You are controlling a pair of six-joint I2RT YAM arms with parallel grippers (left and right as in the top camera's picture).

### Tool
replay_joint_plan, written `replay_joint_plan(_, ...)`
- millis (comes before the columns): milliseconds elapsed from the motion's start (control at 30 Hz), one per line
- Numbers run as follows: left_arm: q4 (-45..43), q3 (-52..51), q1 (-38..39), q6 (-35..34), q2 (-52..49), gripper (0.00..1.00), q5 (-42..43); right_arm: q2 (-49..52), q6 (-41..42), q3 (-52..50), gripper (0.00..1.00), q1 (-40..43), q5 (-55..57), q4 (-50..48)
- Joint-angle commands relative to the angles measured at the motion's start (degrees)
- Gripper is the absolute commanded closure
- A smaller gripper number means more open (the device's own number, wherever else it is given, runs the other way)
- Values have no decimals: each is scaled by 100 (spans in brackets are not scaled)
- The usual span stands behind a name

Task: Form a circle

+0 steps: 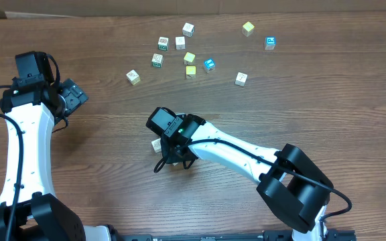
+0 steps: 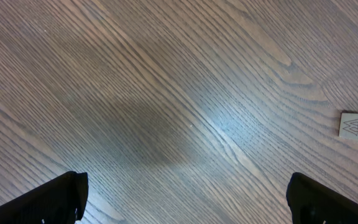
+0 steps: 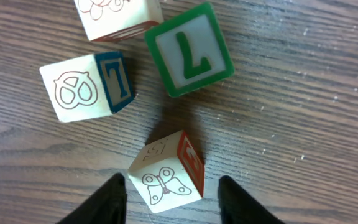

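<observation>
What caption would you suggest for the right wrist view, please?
The butterfly block sits between the open fingers, near the pretzel block, green-faced block and a fourth block.

Four small whitish blocks [image 3: 120, 15] sat in a tight cluster (the top one partly cropped). The green-framed block [image 3: 188, 50] lay beside the pretzel block [image 3: 79, 90], and the butterfly block [image 3: 166, 177] sat below, turned askew.

Matt wood-grain table [image 1: 313, 100], painted wooden cubes [image 3: 189, 50]
</observation>
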State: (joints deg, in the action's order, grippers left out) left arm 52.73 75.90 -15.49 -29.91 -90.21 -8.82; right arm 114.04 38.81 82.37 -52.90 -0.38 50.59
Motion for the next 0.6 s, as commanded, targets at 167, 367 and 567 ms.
replay_joint_plan(167,-9,66,13,-76,52,0,-35,-142,0,-33,51,-4,55,4)
replay_joint_plan(367,-9,66,13,-76,52,0,-33,-142,0,-33,49,-4,-4,26)
replay_joint_plan(567,-9,66,13,-76,52,0,-33,-155,-186,188,49,7,-63,72)
